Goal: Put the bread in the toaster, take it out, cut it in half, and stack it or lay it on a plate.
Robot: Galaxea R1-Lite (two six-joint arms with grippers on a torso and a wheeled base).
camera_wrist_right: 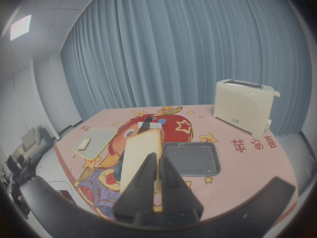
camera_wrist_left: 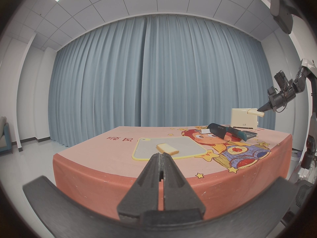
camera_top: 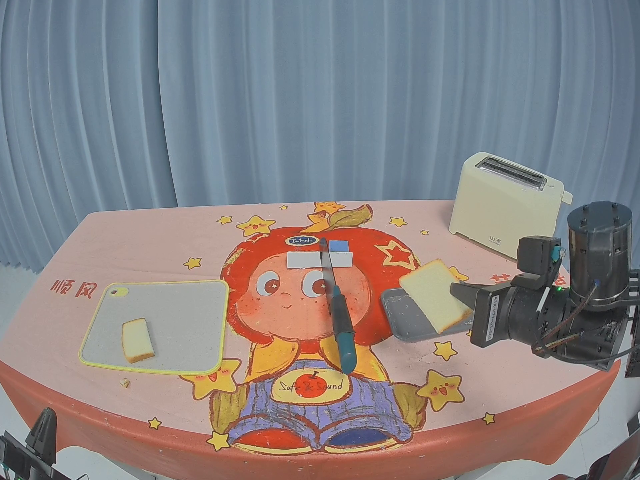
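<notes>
My right gripper (camera_top: 461,293) is shut on a whole slice of bread (camera_top: 435,295), held tilted in the air above a dark grey tray (camera_top: 400,321) at the table's right. In the right wrist view the bread slice (camera_wrist_right: 140,156) stands on edge between the shut fingers of my right gripper (camera_wrist_right: 157,157). The cream toaster (camera_top: 507,201) stands behind and to the right, its slot empty. A small piece of bread (camera_top: 137,340) lies on the yellow-rimmed cutting board (camera_top: 173,315) at the left. My left gripper (camera_wrist_left: 161,156) is shut on nothing, off the table's front left corner.
A knife (camera_top: 337,308) with a teal handle lies mid-table, its blade resting on white and blue blocks (camera_top: 333,255). A crumb (camera_top: 124,383) lies in front of the board. The grey tray (camera_wrist_right: 191,157) holds only crumbs. A curtain hangs behind the table.
</notes>
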